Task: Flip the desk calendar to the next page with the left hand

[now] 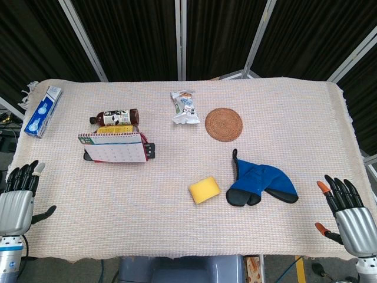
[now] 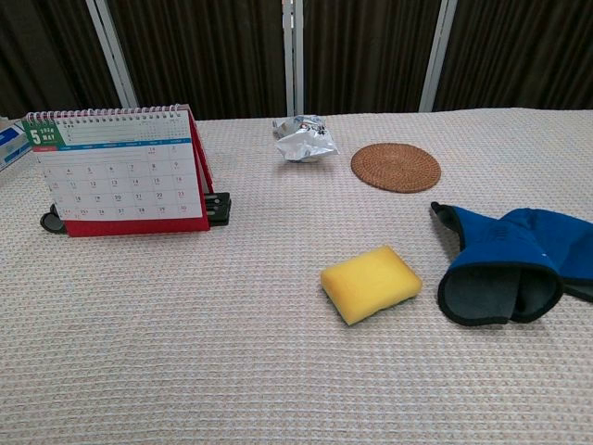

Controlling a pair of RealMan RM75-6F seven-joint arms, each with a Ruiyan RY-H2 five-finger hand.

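The desk calendar [image 1: 113, 147] [image 2: 116, 171] stands upright on a red base at the table's left, showing a month page with a green "5" corner. My left hand [image 1: 16, 200] hovers at the near left table edge, fingers apart and empty, well short of the calendar. At the near right edge my right hand [image 1: 344, 209] is also spread with nothing in it. Neither hand appears in the chest view.
A brown bottle [image 1: 115, 117] lies behind the calendar, a black object [image 2: 218, 208] beside its base. A blue box [image 1: 43, 110] sits far left. A snack bag [image 1: 185, 107], round woven coaster [image 1: 224, 124], yellow sponge [image 2: 370, 282] and blue oven mitt [image 2: 514, 262] lie centre and right.
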